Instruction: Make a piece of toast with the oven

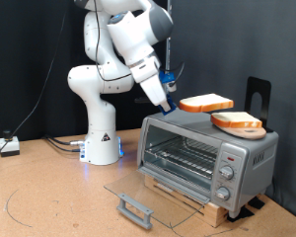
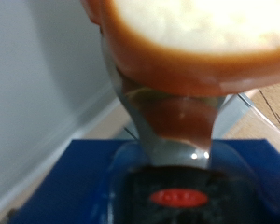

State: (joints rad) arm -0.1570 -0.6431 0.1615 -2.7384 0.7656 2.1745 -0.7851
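Note:
The piece of toast [image 1: 205,103], pale cream with an orange-brown crust, hangs level just above the oven's [image 1: 249,155] top left part. My gripper [image 1: 178,98] is shut on the handle of a spatula that carries the slice, at the exterior view's left. In the wrist view the piece of toast [image 2: 191,33] fills the upper frame, with the spatula's metal blade under it. The oven's glass door [image 1: 148,190] lies folded down and open, its grey bar handle [image 1: 135,209] towards the exterior view's bottom. The wire rack [image 1: 183,156] inside is bare.
A like slice on a tan wooden disc [image 1: 238,123] rests on the oven's top right. A black stand [image 1: 259,96] rises behind it. Round knobs [image 1: 227,174] sit on the oven's right panel. The oven stands on a wooden board [image 1: 192,200]. The arm's white base [image 1: 101,138] stands to the exterior view's left.

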